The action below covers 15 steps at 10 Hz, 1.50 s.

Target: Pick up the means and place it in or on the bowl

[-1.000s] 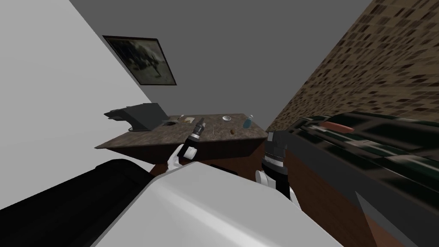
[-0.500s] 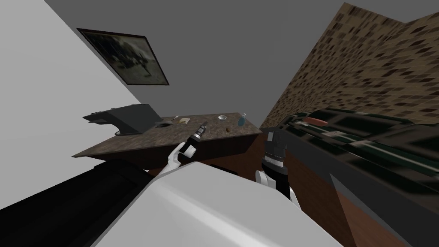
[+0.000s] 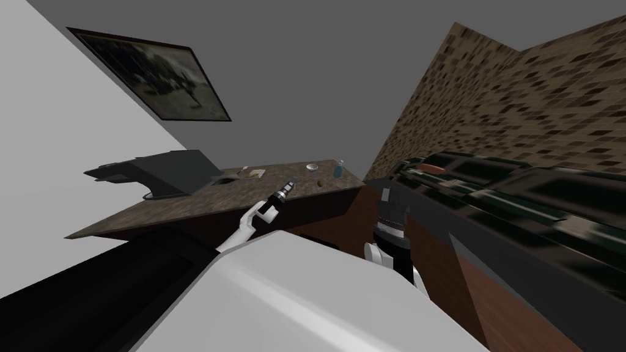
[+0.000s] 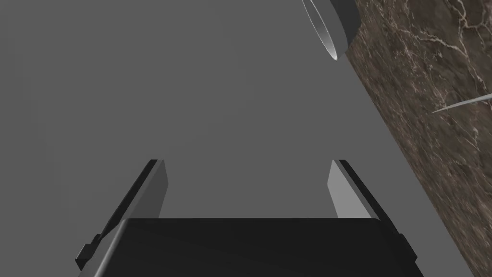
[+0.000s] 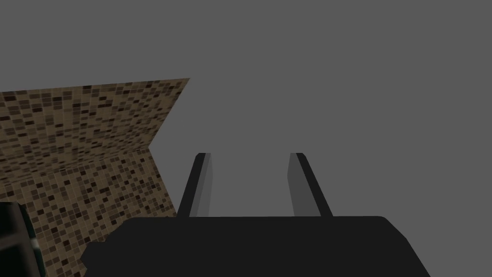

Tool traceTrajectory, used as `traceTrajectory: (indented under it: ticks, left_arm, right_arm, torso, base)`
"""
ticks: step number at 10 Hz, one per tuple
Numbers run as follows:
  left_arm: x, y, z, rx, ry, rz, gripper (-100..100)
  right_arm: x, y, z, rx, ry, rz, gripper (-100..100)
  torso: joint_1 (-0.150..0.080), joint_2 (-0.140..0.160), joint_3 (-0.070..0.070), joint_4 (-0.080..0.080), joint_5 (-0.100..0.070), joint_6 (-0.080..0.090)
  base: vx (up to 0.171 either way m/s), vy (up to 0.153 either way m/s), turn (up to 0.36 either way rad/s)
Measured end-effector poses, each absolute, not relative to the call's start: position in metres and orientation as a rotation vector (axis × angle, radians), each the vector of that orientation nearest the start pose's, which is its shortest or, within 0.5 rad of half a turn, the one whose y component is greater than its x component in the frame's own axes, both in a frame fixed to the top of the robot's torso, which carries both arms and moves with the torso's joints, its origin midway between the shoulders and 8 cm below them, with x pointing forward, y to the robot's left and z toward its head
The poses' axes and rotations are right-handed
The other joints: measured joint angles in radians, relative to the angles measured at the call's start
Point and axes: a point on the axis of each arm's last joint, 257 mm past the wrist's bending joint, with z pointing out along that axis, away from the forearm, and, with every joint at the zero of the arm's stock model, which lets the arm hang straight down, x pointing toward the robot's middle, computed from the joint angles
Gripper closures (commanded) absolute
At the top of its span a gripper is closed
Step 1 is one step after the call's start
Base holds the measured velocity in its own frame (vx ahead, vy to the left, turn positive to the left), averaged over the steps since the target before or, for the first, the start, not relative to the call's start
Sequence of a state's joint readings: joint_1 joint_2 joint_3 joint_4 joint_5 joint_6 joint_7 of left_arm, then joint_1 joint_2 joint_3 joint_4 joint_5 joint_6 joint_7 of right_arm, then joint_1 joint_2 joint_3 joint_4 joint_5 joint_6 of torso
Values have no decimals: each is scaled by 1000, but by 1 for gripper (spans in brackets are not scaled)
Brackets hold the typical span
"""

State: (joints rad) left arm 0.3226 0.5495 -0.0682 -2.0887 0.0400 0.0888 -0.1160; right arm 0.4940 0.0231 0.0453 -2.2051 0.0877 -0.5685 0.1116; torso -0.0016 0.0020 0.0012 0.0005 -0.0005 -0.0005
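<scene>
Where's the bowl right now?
In the head view, the bowl sits near the far end of the brown marbled counter, just left of the blue bottle, beyond the left gripper.

One bowl [image 3: 312, 167], one bottle [image 3: 337, 170]

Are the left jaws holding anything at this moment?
No, the left gripper has its jaws standing wide apart in the left wrist view, with nothing between them.
</scene>
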Motion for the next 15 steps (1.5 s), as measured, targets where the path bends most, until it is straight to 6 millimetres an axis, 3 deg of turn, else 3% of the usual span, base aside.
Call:
traceTrajectory:
  ticks: [5,7,9,11,15]
  left_arm:
    - [460,309,-186,-633,1643,-747,-100]
    - [459,331,-211,-635,1719,-664,-100]
    - [456,348,-223,-634,1774,-597,-100]
    - [453,374,-253,-647,1857,-491,-100]
    - [438,418,-278,-668,1958,-342,-100]
  right_arm:
    - [351,-254,6,578,675,1196,0]
    - [351,-254,6,578,675,1196,0]
    - [351,-254,6,578,675,1196,0]
    - [351,-254,6,578,675,1196,0]
    - [351,-254,6,578,675,1196,0]
  torso:
    - [0,-2,-1,0,0,0]
    - [0,-3,-2,-1,0,0]
    - [1,-4,-2,-1,0,0]
    - [0,-6,-4,-1,0,0]
    - [1,-7,-4,-2,0,0]
  base:
    - [1,-32,-93]
    - [29,-32,-88]
    - [46,-32,-106]
    - [70,-34,-56]
    - [79,-20,-57]
